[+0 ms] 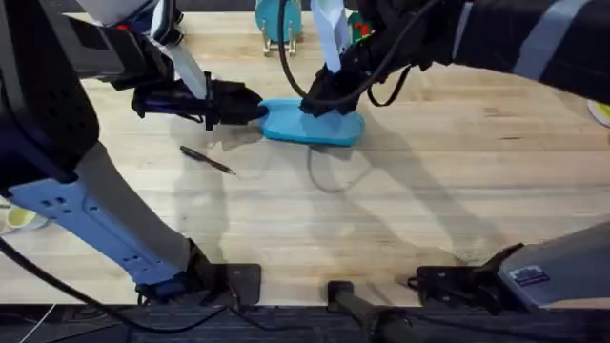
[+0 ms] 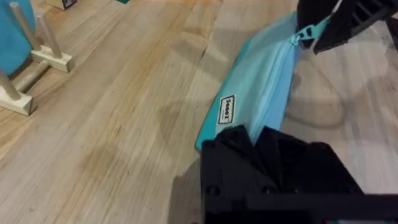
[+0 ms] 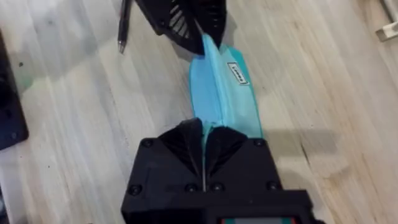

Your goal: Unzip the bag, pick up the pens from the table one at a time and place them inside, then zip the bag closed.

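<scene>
The turquoise bag [image 1: 329, 127] is held up on edge between my grippers, toward the far middle. My left gripper [image 1: 255, 107] is shut on the bag's left end; in the left wrist view its black fingers [image 2: 261, 146] pinch the fabric beside the small label. My right gripper [image 1: 319, 103] comes in from the far right and is shut on the zipper pull [image 2: 300, 36], its fingers [image 3: 204, 140] closed over the zipper line. The stretch of zipper between the two grippers looks closed. One dark pen [image 1: 208, 159] lies on the wood in front of the left gripper, and the right wrist view catches this pen [image 3: 122, 25] too.
A round teal disc on a wooden stand [image 1: 276, 21] stands just behind the bag, with its stand's feet [image 2: 28, 68] close to the left gripper. A pale green object [image 1: 14, 217] sits at the table's left edge. Bare wood spreads across the near and right parts.
</scene>
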